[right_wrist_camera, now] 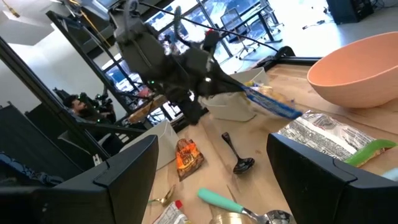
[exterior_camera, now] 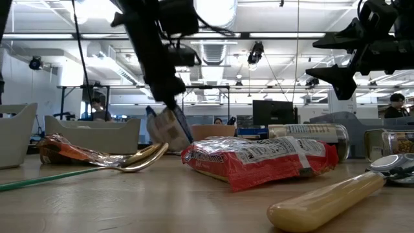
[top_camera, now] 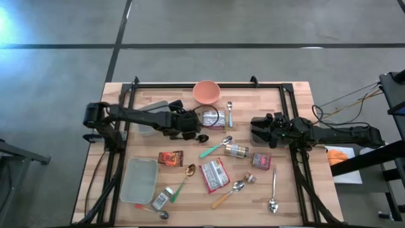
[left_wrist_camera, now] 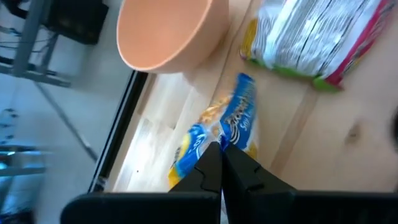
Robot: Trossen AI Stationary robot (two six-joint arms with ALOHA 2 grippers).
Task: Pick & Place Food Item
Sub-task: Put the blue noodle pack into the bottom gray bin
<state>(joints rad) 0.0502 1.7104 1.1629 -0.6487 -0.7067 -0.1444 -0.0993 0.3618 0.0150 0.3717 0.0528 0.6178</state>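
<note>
Left gripper (left_wrist_camera: 221, 155) pinched tight on a blue and yellow snack bag (left_wrist_camera: 233, 121), up off the wooden bench (top_camera: 297, 190), in the middle and nearer the far edge. Just beside it, the pink bowl (top_camera: 206, 92) by the far edge, with nothing to see inside. Close by too, a silver packet with a green strip (left_wrist_camera: 317, 37), lying flat.

Right gripper (top_camera: 258, 129) hanging over the right half of the bench, fingers (right_wrist_camera: 323, 174) wide apart, holding nothing. Some bare wood between the two grippers.

Out from there, toward the near edge: a teal-handled spoon (top_camera: 215, 148), a jar lying on its side (top_camera: 237, 151), a small round tin (top_camera: 261, 161), a red and white packet (top_camera: 214, 174), a small orange packet (top_camera: 170, 158), a gold spoon with a green handle (top_camera: 185, 178), a wooden-handled spoon (top_camera: 229, 192). Near the right edge, a long silver spoon (top_camera: 273, 190). By the far edge, next to the bowl, a little silver spoon (top_camera: 230, 114).

Near the left near corner, a clear plastic box (top_camera: 140, 180), nothing in it that shows. Beside it, a small bottle lying down (top_camera: 162, 198). Another pale tub (top_camera: 149, 117) under the left arm, partly hidden.

Black rails (top_camera: 190, 84) along the far edge and both sides. Grey floor (top_camera: 253, 31) around the bench. Behind, a big bright room with ceiling lights (exterior_camera: 213, 10), desks, and a person (exterior_camera: 396, 103) far back.
</note>
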